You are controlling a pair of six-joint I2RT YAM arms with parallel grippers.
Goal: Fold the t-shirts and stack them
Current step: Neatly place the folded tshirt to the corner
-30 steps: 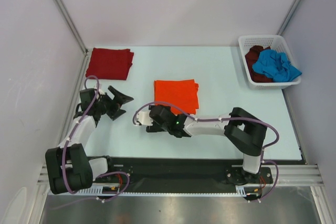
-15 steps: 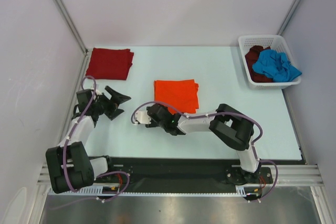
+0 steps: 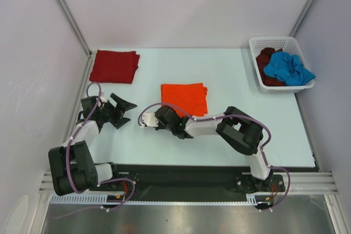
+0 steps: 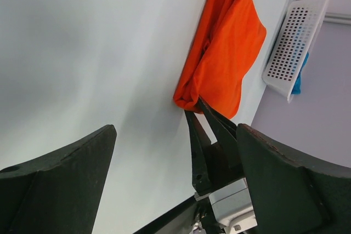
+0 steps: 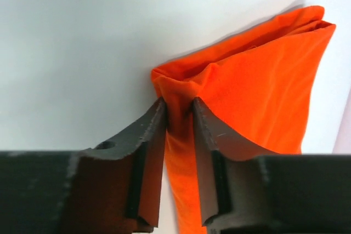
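Cloth at the near-left corner of the orange shirt (image 5: 258, 80) is pinched in the right hand (image 5: 178, 108); the grip should catch every layer before lifting, or the fold may spill open. The left hand (image 3: 127, 112) hangs released nearby, holding nothing. The shirt lies mid-way across the surface (image 3: 230, 80), a neat bright rectangle, bunched at the pinch. Beyond, a folded dark red shirt (image 3: 114, 65) lies far left; a blue shirt (image 3: 288, 68) and a maroon shirt (image 3: 267, 58) sit crumpled in the basket (image 3: 274, 40).

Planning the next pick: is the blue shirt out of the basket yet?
No, the blue shirt lies crumpled inside the basket, on top of a maroon shirt.
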